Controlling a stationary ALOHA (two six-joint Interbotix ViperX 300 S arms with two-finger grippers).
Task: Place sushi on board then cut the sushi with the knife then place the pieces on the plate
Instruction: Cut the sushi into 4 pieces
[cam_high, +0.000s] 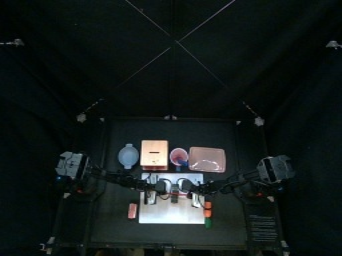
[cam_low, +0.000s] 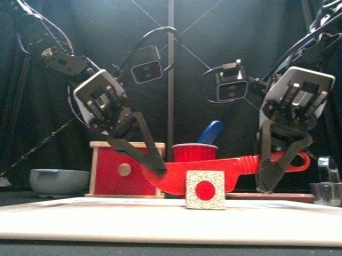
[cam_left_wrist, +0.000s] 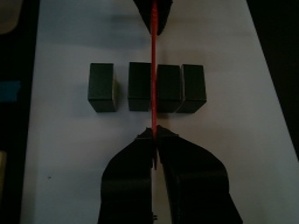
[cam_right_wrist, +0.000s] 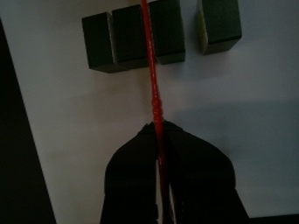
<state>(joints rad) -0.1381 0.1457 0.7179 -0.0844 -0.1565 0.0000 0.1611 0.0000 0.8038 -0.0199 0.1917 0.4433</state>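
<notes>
Red plastic runs between both hands: the left hand and the right hand each pinch one end of the red knife, its blade laid across the sushi roll on the white board. One block already stands apart; three sit together under the blade. At one o'clock from the roll on the bench, the pink plate shows no pieces, so cutting looks partway done and plating is all to come.

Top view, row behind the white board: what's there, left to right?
blue-grey bowl → wooden box → red cup → pink tray
</notes>
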